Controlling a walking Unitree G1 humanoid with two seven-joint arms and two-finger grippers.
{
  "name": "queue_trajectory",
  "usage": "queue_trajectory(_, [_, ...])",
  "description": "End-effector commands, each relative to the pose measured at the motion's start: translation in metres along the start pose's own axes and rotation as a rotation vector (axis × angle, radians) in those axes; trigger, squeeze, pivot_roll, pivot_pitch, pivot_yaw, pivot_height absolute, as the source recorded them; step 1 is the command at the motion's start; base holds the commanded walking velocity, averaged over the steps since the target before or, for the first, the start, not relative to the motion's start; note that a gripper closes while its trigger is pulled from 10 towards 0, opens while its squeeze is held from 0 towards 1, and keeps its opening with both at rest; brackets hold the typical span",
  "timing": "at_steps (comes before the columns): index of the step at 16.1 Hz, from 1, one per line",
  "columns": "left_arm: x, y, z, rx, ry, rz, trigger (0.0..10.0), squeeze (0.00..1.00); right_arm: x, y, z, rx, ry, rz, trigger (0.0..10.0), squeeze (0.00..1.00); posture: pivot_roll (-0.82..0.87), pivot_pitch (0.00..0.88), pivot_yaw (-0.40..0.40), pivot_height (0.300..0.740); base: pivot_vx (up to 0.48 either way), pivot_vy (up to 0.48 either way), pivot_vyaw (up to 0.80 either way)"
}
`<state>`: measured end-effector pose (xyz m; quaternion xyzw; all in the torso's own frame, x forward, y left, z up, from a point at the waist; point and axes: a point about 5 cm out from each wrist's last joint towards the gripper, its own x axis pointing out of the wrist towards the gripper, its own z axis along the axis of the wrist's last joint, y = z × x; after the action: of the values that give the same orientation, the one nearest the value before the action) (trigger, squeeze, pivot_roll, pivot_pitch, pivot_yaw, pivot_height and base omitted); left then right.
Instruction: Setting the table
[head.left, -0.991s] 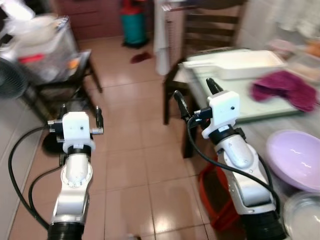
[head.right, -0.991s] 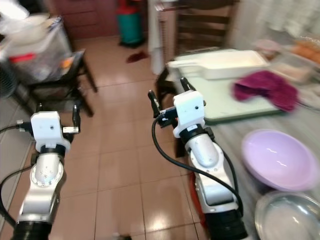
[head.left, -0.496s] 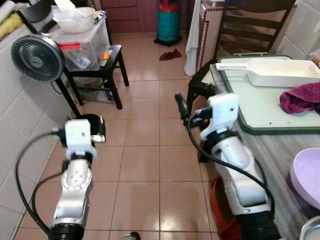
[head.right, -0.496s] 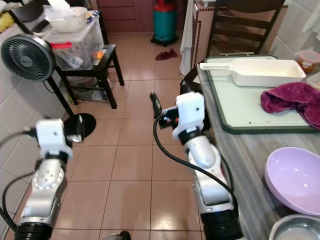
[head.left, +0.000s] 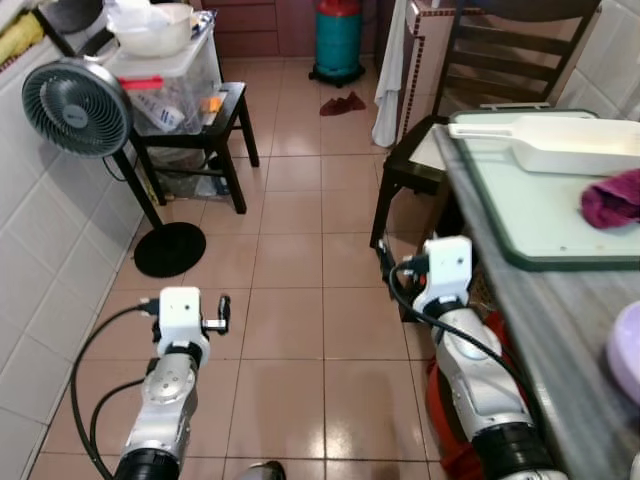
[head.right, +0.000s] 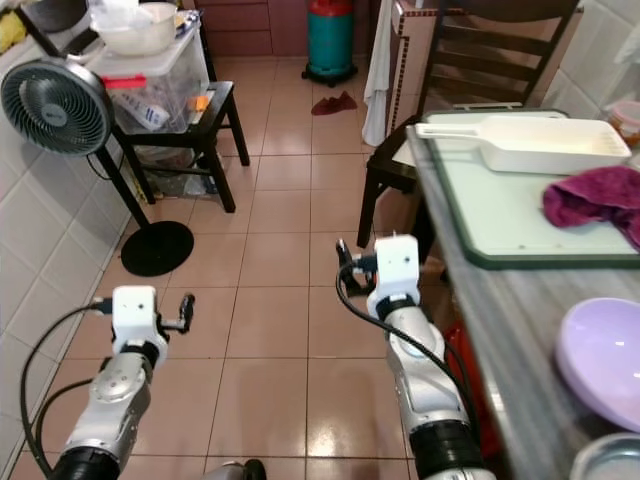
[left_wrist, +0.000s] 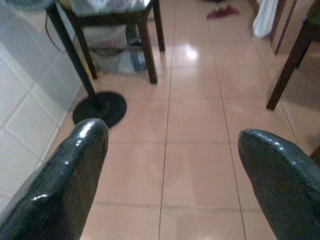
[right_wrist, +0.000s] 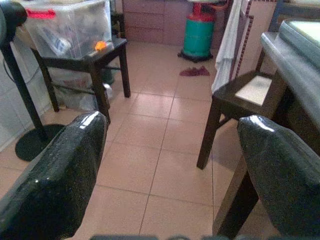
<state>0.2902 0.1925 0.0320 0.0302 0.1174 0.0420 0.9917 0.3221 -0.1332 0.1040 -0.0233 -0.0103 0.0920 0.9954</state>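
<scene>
Wall side: a standing fan (head.right: 42, 92) is seen at ten o'clock, its round base (head.right: 157, 248) set on the tiled floor (head.right: 270, 300), probably kept there out of the walkway.
Stool: a dark stool (head.right: 170, 110) is placed at eleven o'clock beside the fan, with a clear storage box (head.right: 150, 75) and a white bowl (head.right: 135, 25) stacked on it.
Left gripper: the left gripper (left_wrist: 170, 175) is held low over bare floor at eight o'clock, its two black fingers spread wide with nothing between them.
Far floor: a green gas cylinder (head.right: 330, 40) is stood at twelve o'clock, with a red cloth (head.right: 338, 103) lying on the tiles before it.
Right gripper: the right gripper (right_wrist: 172, 170) is held at centre, aimed along the floor beside the table; its fingers are parted and empty.
Chair: a dark wooden chair (head.right: 480, 60) is tucked at the table's far end, at one o'clock.
Table: the grey table (head.right: 520, 320) runs along the right side, from two to five o'clock.
Tableware: a green tray (head.right: 500, 215) carries a white long-handled dish (head.right: 540, 145) and a magenta cloth (head.right: 595, 200); a lilac bowl (head.right: 605, 360) and a steel bowl (head.right: 610, 465) sit nearer, at four and five o'clock.
Judgement: nothing is grasped yet; the items to be set all lie to the right gripper's side, so it seems the likelier to reach first.
</scene>
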Motion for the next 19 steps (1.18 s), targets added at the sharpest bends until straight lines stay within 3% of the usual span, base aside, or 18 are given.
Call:
queue_trajectory(1, [0.001,0.009,-0.010,0.019,0.050,0.007,10.0,0.00,0.003,-0.007,-0.008,-0.018,0.018,-0.019,10.0,0.00,-0.11,0.100,0.048,0.740,0.000,0.480,0.00])
queue_trajectory(5, [0.004,0.012,-0.016,0.042,0.076,0.005,10.0,0.00,0.000,-0.018,-0.023,-0.033,0.062,-0.047,10.0,0.00,-0.11,0.100,0.053,0.740,0.000,0.480,0.00])
queue_trajectory(15, [0.000,0.009,-0.043,0.148,0.245,-0.014,10.0,0.00,-0.033,-0.032,-0.100,0.000,0.449,-0.131,10.0,0.00,-0.09,0.085,0.058,0.740,0.000,0.480,0.00])
queue_trajectory(19, [-0.006,0.010,-0.055,0.176,0.310,-0.012,10.0,0.00,-0.046,-0.026,-0.117,-0.042,0.553,-0.112,10.0,0.00,-0.09,0.078,0.052,0.740,0.000,0.480,0.00])
